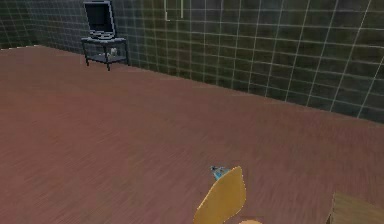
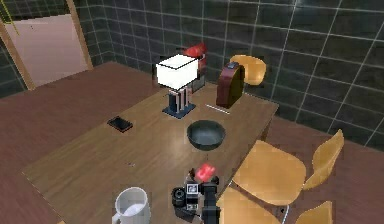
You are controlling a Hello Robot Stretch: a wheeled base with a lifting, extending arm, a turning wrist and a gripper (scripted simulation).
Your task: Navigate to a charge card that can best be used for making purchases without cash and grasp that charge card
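At the near edge of a wooden table [image 2: 110,160] the gripper [image 2: 190,196] shows in the arm side view, dark, with small white marked squares by it. A small red flat thing [image 2: 207,173] sits at its far end against the tabletop. I cannot tell whether the gripper holds anything. A small dark flat thing [image 2: 120,124] lies farther out on the table, toward the view's left.
The table also bears a white mug [image 2: 132,207], a dark bowl [image 2: 205,133], a white-shaded lamp [image 2: 178,72] and a dark red vessel [image 2: 230,87]. Yellow chairs [image 2: 268,170] stand on its right. In the forward view are open wood floor, a chair back [image 1: 222,198] and a far TV [image 1: 100,18].
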